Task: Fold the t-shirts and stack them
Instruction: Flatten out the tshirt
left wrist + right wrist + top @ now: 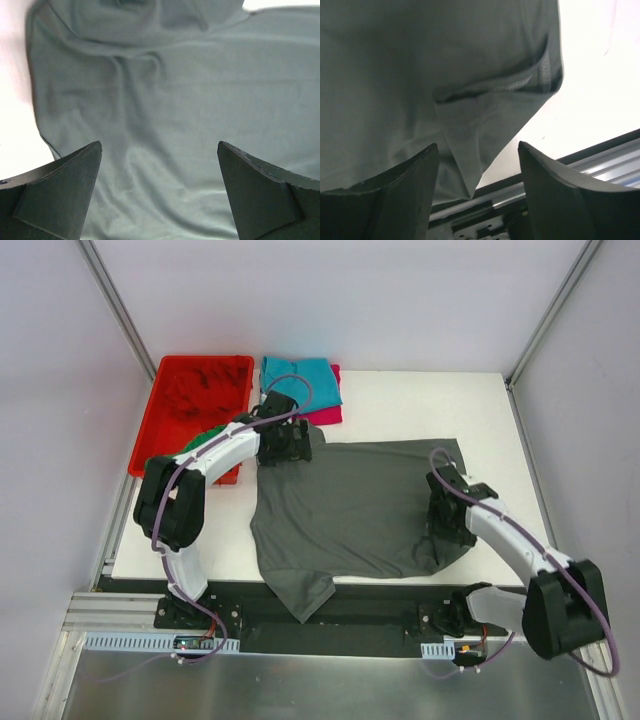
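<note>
Hovering my left gripper (159,146), jaws wide, over the far left edge of the dark grey t-shirt (350,510), my right gripper (477,146) parted over its near right corner, close to the front edge of the table (420,400), white surface open rightward.

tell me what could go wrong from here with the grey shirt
1. A sleeve of the dark grey t-shirt hangs over the near edge of the table; pulling could drag more off.
2. The right gripper is open around just a folded hem corner, so a pinch may slip.
3. The left gripper, open, sits near the teal t-shirt and might nudge it.
</note>
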